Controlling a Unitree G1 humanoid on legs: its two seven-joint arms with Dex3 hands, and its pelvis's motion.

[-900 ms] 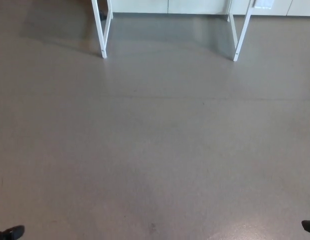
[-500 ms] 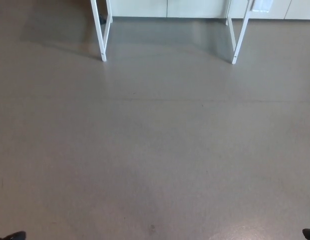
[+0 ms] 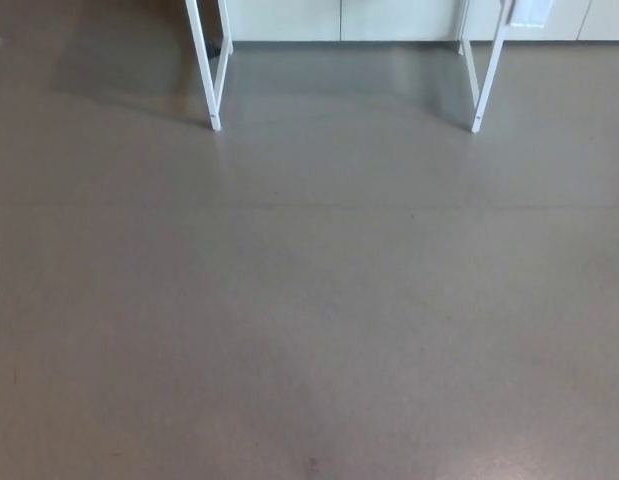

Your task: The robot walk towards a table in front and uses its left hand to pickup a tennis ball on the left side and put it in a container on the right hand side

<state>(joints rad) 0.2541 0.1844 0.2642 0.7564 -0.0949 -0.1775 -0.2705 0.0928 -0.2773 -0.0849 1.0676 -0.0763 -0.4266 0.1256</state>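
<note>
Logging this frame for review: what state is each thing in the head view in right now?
Left table legs: upright on the floor, tops cut off by the frame.
Right table legs: upright on the floor, tops cut off by the frame.
Cupboard doors: shut.
Floor: grey, faint seam across.
Ball, container, hands: not in view.

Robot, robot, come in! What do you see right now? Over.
Both hands out of view. No ball or container in sight, only white table legs ahead. Nothing on the grey floor in between. Over.
</note>
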